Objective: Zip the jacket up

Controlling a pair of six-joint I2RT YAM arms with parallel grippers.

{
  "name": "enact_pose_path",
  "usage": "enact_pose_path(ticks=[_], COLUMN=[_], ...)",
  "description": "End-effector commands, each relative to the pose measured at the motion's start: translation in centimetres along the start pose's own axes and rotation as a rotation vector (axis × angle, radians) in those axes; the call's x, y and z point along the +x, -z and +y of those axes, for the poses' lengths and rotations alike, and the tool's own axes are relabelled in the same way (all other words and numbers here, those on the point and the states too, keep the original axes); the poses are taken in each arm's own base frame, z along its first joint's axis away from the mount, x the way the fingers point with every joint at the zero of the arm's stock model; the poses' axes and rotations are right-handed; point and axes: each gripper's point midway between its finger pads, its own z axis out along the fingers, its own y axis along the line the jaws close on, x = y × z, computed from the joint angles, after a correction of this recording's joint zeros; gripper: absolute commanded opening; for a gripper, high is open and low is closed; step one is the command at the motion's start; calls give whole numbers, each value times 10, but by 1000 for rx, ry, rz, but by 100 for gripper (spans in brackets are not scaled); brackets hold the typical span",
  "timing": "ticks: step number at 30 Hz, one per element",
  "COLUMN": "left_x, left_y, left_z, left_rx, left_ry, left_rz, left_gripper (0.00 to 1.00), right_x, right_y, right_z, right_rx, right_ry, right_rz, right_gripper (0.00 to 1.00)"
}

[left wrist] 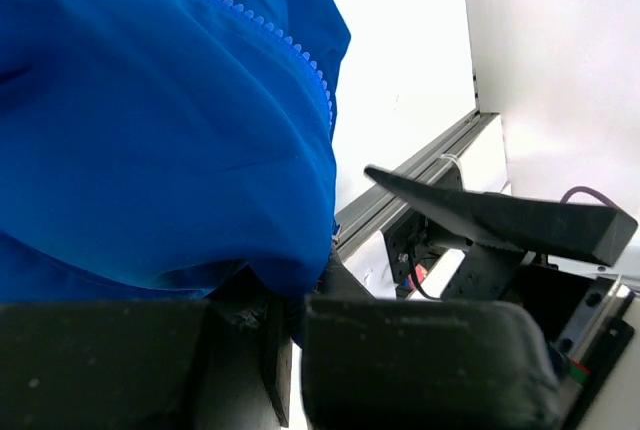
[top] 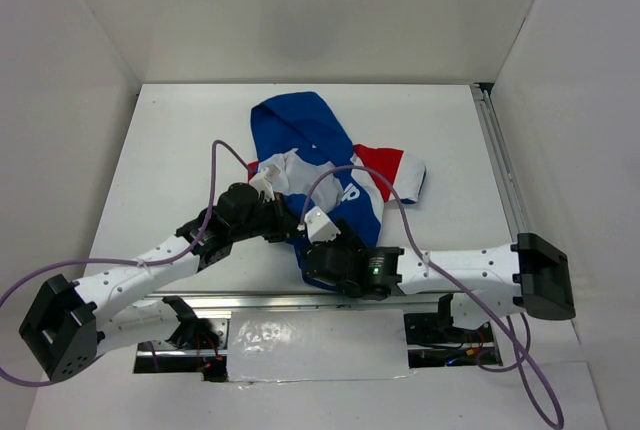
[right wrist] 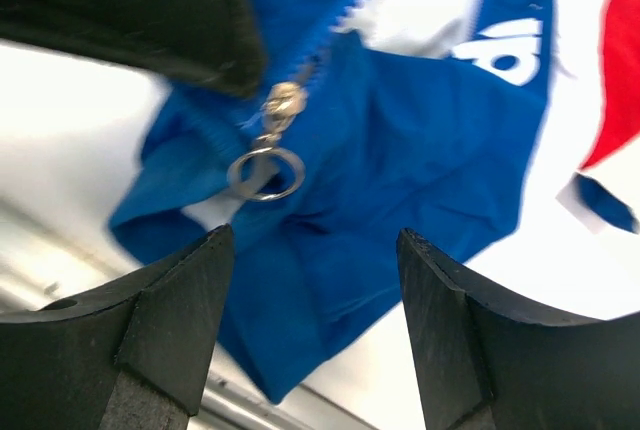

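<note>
The jacket [top: 300,130] lies on the table [top: 180,150], hood toward the far side, hem toward the arm bases, front partly open with pale lining showing.

The left gripper [left wrist: 288,315] has its jaws pinched narrow on blue fabric at the hem, anchoring the bottom of the zip. The right gripper [right wrist: 312,250] has its jaws wide, with nothing between them.

Key relation: the slider [right wrist: 283,105] and its pull ring [right wrist: 265,172] sit just ahead of the right jaws, nearer the finger on the picture's left than the middle of the gap. The zip line runs from the slider diagonally up and right, away from the hem. The right arm is the free one and close by. Judgement: it must shift toward the ring before closing.

Views:
- Only the right wrist view shows the ring.
- The top view hides it under the 2 wrists.
- The left wrist view alone shows the pinch, plus 1 row of teeth [left wrist: 262,22].
</note>
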Motion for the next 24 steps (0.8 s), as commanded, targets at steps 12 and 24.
enact_pose_path(ticks=[12,24], left_x=[-15,-14], left_y=[3,1], left_z=[-18,-16], left_rx=[56,41], left_ry=[0,-3], left_rz=[-44,-39], left_gripper=[0,0], right_x=[-18,-18], right_y=[-17,-26], right_z=[7,-21], right_rx=[-122,89], right_ry=[-122,-139], right_rz=[-73,-79], right_gripper=[73,72])
